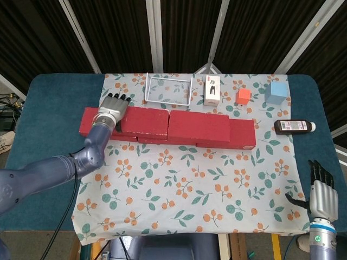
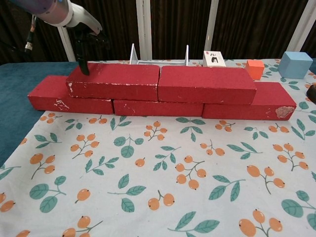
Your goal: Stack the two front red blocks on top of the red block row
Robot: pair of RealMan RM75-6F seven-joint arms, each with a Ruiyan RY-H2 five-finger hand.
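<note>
A blue table [image 1: 49, 108] stands before dark curtains, covered with a white cloth [image 1: 190, 179] printed with orange berries and green leaves. Across the cloth lies the red block row [image 2: 163, 107], three long blocks end to end. Two more red blocks already sit on top of it, side by side and touching: the left upper block [image 2: 116, 81] and the right upper block [image 2: 205, 85], each bridging a joint in the row below.

The left arm [image 1: 49, 173] reaches in from the near left corner. The left hand [image 1: 110, 108] hangs at the left end of the left upper block, fingers spread and pointing downward, holding nothing; in the chest view one fingertip comes down to the block's top left corner, though whether it touches I cannot tell. The right hand [image 1: 320, 192] stays low at the near right edge of the table, fingers straight and slightly apart, empty.

Behind the blocks stand a white wire rack [image 1: 168, 89], a light blue cube [image 1: 277, 92], a small white box [image 1: 212, 91] and an orange cube [image 1: 243, 96]. A dark bottle [image 1: 294, 127] lies on its side near the right end of the row.
</note>
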